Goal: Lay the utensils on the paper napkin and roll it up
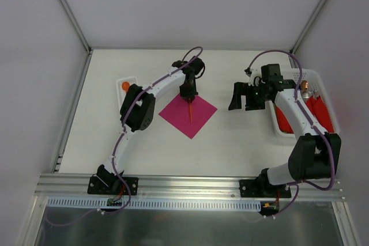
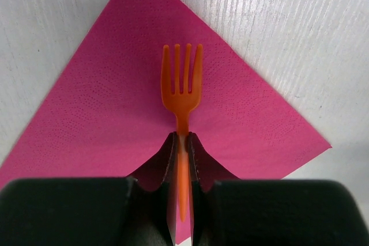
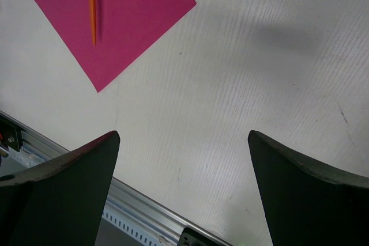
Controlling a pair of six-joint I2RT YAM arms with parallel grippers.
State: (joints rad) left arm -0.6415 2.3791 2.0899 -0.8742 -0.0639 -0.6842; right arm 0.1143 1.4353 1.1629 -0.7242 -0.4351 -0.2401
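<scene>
The pink paper napkin [image 1: 176,113] lies flat on the table as a diamond, left of centre. My left gripper [image 1: 188,93] hangs over its far corner, shut on the handle of the orange fork [image 1: 190,111]. In the left wrist view the fork [image 2: 181,84] sticks out from the closed left gripper [image 2: 181,142], tines forward, along the middle of the napkin [image 2: 104,108]. Whether it rests on the paper I cannot tell. The orange spoon [image 1: 125,86] sits in a small white tray at the left. My right gripper [image 1: 242,97] hovers open and empty to the napkin's right.
A white basket [image 1: 300,76] at the right edge holds red napkin bundles [image 1: 323,113] with metal utensils. The small white tray [image 1: 128,79] stands beside the left arm. The right wrist view shows bare table under the right gripper [image 3: 183,142], the napkin [image 3: 132,10] and the near rail [image 3: 144,200].
</scene>
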